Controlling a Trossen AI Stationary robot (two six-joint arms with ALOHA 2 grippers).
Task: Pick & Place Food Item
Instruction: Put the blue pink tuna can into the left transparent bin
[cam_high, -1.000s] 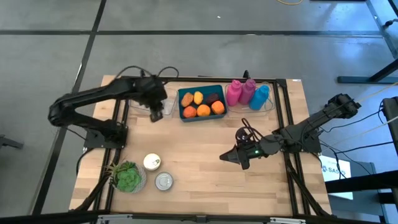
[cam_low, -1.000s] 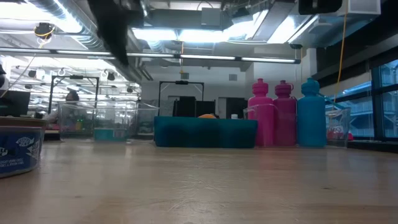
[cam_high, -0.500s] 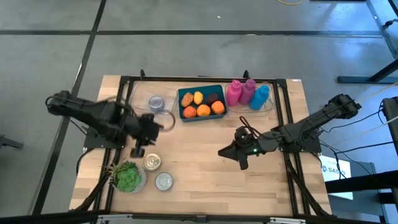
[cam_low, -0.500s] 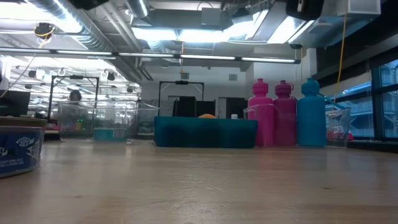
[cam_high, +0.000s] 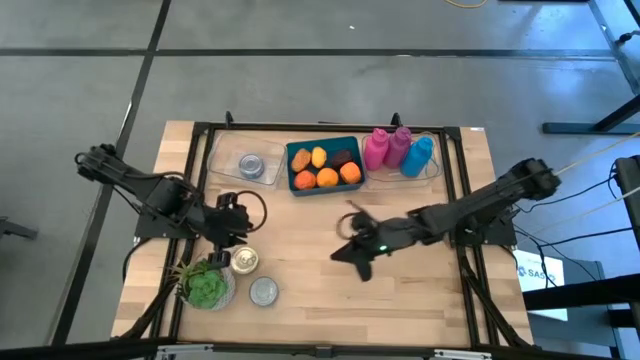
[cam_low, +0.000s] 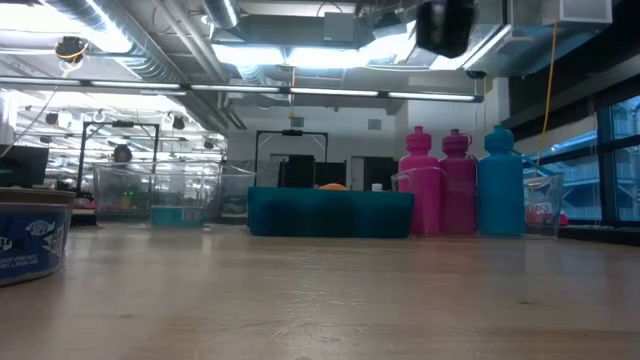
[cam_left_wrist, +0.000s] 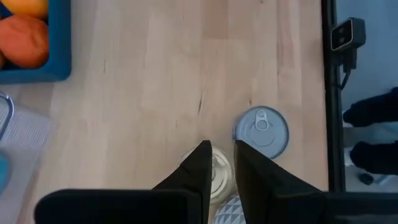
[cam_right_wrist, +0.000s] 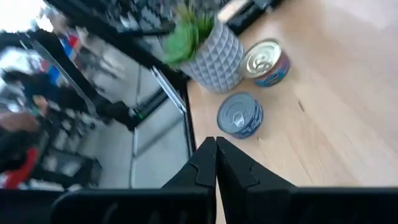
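Beside potted plant (cam_high: 203, 284): two cans (cam_high: 244, 261), left gripper (cam_high: 219, 260) above.

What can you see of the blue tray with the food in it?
The blue tray is a rectangular, plastic-looking bin with raised walls, flat on the wooden table near its far edge. It holds several orange pieces and one dark brownish one, none identifiable for certain. A clear container lies on one side, the pink bottles on the other. No gripper touches it. In the low view its long wall hides nearly all the contents.
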